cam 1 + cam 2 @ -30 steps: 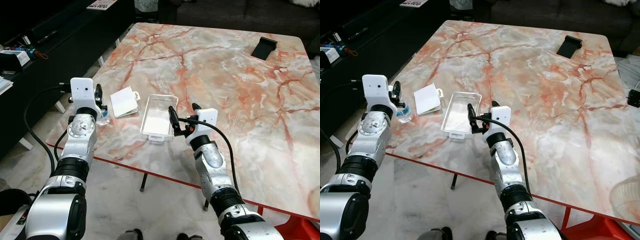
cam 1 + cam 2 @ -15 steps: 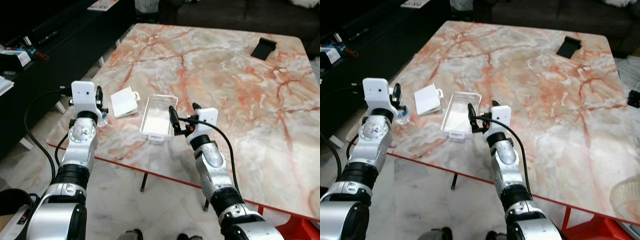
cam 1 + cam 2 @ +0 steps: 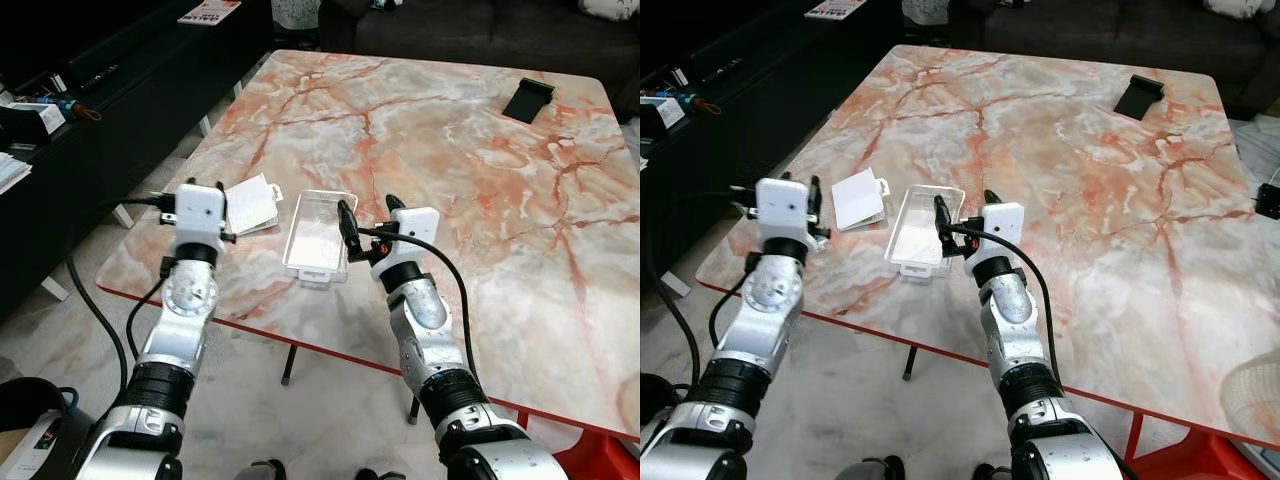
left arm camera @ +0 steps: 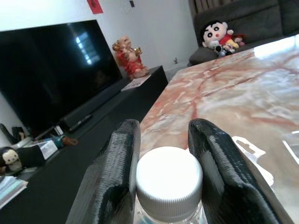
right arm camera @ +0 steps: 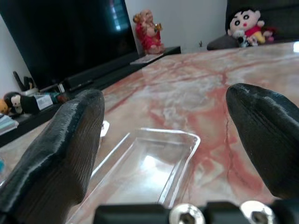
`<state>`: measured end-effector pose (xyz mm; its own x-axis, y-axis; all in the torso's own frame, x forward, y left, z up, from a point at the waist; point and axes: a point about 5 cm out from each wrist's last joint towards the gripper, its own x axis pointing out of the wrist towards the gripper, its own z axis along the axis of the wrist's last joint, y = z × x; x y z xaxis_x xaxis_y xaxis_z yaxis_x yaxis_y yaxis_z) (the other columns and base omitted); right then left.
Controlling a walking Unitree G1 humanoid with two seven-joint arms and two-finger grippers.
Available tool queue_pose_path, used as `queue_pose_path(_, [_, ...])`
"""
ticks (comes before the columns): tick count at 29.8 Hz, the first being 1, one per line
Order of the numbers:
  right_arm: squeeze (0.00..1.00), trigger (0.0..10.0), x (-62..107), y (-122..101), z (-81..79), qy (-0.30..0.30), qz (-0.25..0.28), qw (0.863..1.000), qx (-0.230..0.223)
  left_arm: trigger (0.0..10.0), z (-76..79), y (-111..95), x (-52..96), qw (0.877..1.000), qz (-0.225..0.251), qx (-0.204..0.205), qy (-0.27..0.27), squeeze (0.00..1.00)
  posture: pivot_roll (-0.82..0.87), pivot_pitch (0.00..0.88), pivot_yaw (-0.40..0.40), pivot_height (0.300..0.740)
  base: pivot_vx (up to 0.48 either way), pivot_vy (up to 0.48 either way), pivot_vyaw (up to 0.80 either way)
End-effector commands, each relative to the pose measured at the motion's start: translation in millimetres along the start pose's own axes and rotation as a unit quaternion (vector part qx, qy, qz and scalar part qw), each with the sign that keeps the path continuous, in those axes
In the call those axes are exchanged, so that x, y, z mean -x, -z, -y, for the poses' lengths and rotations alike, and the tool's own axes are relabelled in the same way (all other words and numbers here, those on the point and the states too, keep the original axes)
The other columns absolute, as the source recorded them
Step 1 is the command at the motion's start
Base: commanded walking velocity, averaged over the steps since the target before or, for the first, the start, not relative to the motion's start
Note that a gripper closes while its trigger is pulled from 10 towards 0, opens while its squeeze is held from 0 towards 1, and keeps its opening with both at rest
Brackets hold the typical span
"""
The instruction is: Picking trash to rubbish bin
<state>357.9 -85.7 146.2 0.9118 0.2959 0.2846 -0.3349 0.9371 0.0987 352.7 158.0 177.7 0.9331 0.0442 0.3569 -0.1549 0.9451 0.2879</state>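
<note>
On the marbled desk (image 3: pixel 470 150), near its front-left edge, the left end effector (image 4: pixel 166 154) is closed narrowly on the white cap of a small clear bottle (image 4: pixel 169 184), one black finger pressed to each side of the cap in the left wrist view; from the head views the bottle itself is hidden behind that wrist's white camera housing. Just beside this end effector, farther onto the desk, lies a flat white card packet (image 3: pixel 250 204) with a hang tab. To its right sits a clear plastic tray (image 3: pixel 318 233), empty-looking and lying flat. The right end effector (image 5: pixel 173 140) is spread wide, its two fingers standing apart at the tray's near right edge, the tray lying between and just ahead of them. A black stand (image 3: pixel 528 98) rests at the far right corner, well apart.
</note>
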Motion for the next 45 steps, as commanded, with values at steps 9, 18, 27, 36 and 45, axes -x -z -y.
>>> queue_pose_path(9, [0.0,10.0,-2.9,-5,-2.5,-0.002,0.013,1.0,-0.004,10.0,-3.9,-15,-0.9,0.999,0.042,0.004,-0.015,0.0,0.12,0.116,0.039,0.728,0.0,0.0,0.0])
queue_pose_path(18, [0.0,10.0,0.3,-2,-3.3,-0.005,0.007,1.0,-0.007,10.0,-2.0,-20,-2.7,0.998,0.056,-0.01,-0.015,0.0,0.12,0.13,0.039,0.728,0.0,0.0,0.0])
queue_pose_path(27, [0.0,10.0,2.5,0,-1.9,-0.003,0.003,1.0,-0.008,10.0,-10.2,-19,-3.9,0.998,0.056,-0.022,-0.022,0.0,0.12,0.139,0.038,0.728,-0.281,0.0,0.0])
queue_pose_path(36, [0.0,10.0,3.0,0,-2.1,-0.003,0.002,1.0,-0.009,10.0,-8.6,-18,-2.6,0.998,0.055,-0.019,-0.023,0.0,0.12,0.14,0.036,0.728,-0.295,0.0,0.0])
queue_pose_path(45, [0.0,10.0,2.8,0,-1.8,-0.005,0.002,1.0,-0.009,10.0,-9.1,-18,-2.2,0.998,0.052,-0.018,-0.025,0.0,0.11,0.144,0.033,0.728,-0.294,0.0,0.0])
